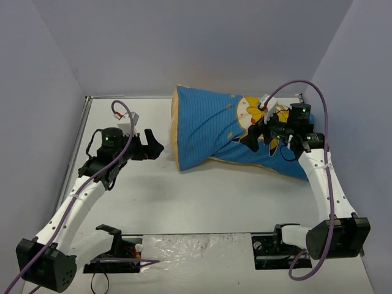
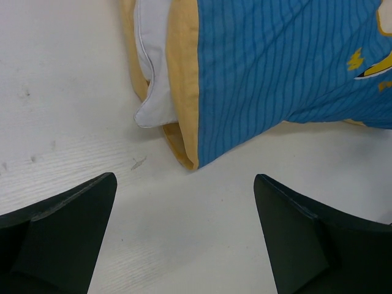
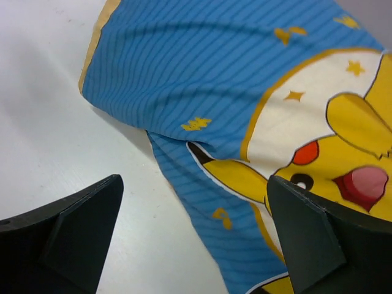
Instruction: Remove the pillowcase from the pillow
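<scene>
At the table's (image 1: pixel 184 196) far centre lies the pillowcase (image 1: pixel 214 131), Pikachu side up, w/ the white pillow (image 2: pixel 153 79) poking out of its yellow-hemmed open end on the left. Left gripper (image 1: pixel 154 147) sits near that opening, jaws wide, holding nothing. Right gripper (image 1: pixel 257 131) is over the cartoon end, also wide & empty.

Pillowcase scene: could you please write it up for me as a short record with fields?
pillowcase: blue striped, on the pillow, lying on the table
pillow: white, a corner shows at the cover's open end, on the left arm's side
left claw: open, near that open end, apart from the fabric
right claw: open, over the cartoon, holding nothing
task state: pillowcase not yet removed
</scene>
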Available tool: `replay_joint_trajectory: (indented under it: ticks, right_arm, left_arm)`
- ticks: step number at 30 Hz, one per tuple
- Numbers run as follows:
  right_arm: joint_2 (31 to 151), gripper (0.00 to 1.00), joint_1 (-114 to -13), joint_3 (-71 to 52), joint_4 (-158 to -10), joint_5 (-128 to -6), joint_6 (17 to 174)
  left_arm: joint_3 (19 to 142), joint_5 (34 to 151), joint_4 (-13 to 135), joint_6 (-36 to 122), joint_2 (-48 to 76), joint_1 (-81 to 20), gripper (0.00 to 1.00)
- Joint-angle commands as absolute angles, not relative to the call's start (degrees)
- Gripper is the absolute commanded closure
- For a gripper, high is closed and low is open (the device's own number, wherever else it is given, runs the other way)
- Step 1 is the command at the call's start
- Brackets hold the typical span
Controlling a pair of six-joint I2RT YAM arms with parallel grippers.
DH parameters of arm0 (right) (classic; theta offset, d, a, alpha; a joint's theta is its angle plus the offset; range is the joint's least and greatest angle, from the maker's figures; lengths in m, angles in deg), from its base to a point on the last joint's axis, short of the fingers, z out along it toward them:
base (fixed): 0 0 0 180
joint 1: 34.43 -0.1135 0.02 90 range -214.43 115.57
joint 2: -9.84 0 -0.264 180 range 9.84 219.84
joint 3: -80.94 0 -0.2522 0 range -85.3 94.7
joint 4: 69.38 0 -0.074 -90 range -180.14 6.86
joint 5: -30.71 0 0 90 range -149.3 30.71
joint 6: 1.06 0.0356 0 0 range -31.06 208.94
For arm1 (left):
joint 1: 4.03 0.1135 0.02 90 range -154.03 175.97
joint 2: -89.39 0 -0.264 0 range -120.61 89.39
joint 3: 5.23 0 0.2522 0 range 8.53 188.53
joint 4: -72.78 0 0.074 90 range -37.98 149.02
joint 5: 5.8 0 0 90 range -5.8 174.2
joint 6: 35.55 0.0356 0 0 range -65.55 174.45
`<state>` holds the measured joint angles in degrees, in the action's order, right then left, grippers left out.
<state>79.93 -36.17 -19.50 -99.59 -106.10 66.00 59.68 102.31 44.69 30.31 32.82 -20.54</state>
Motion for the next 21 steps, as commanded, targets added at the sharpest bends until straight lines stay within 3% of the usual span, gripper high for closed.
replay_joint_trajectory:
  ticks: [1, 7, 9, 14, 21]
  right_arm:
    - [80.52, 0.00, -38.47, -18.49, -103.71, -109.73, 53.38]
    - [79.09, 0.03, -46.91, -20.78, -103.71, -101.16, 45.79]
    - [80.06, 0.06, -47.96, -20.96, -103.71, -99.99, 43.25]
    - [79.28, 0.12, -49.72, -24.90, -101.52, -97.02, 37.18]
    - [80.75, 0.11, -54.47, -21.15, -96.41, -86.38, 32.61]
  left_arm:
    - [63.10, 105.64, 45.48, 27.83, 30.17, -19.24, 0.05]
    - [63.63, 112.40, 53.10, 18.98, 21.91, -14.68, 0.01]
    - [64.07, 117.04, 56.72, 15.79, 16.04, -13.79, 0.09]
    - [70.03, 118.22, 60.25, 13.76, 6.79, -13.08, 0.11]
    - [75.50, 117.42, 59.89, 15.34, -0.33, -11.06, 0.14]
